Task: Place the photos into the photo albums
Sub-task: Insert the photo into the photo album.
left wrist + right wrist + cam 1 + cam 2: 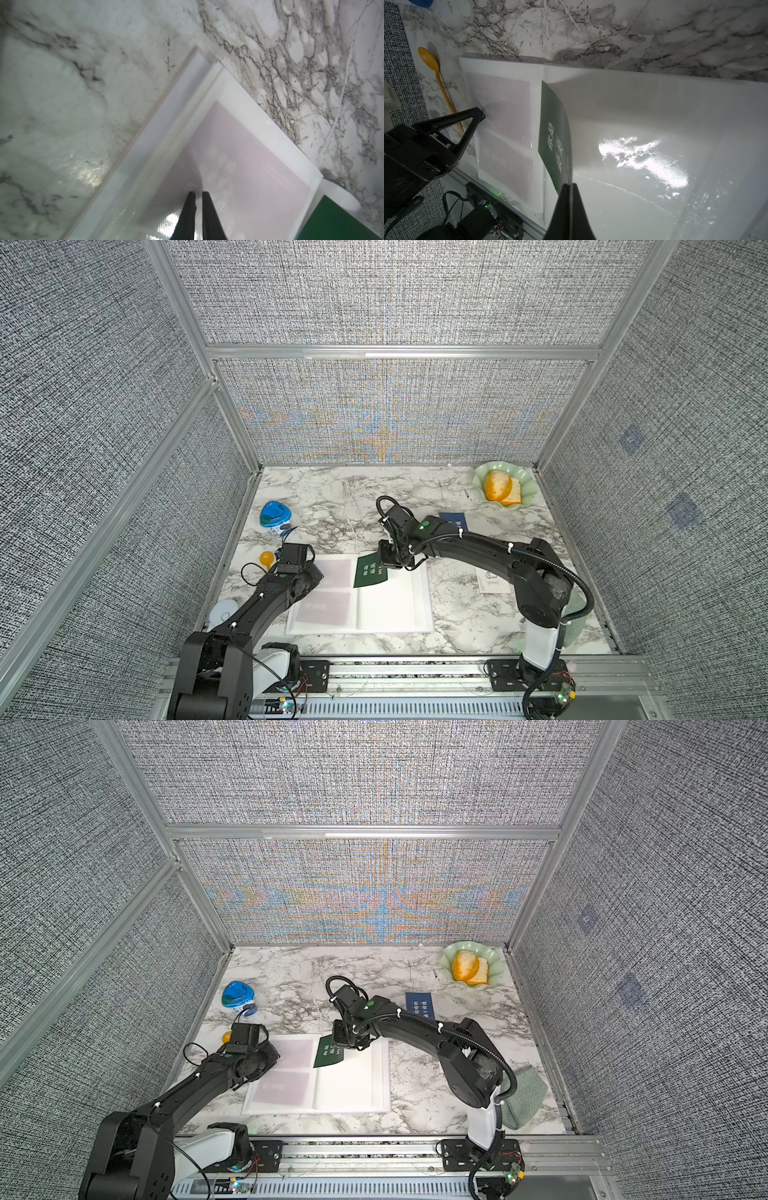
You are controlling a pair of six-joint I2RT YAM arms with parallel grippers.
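**Green card poised over open album**

The right gripper (570, 185), jaws clamped on one edge of the green card (554, 133), holds it bowed above the album (395, 608), near the spine at the far end of the bare right page. The left gripper (198, 194), jaws drawn to a sliver, sets its tips on the left page, where we see pale pink cards (332, 572) behind clear sleeves. We cannot tell if it pinches the film. The album lies open on the marble table (324, 497), with a blue card (420, 1006) beyond it.
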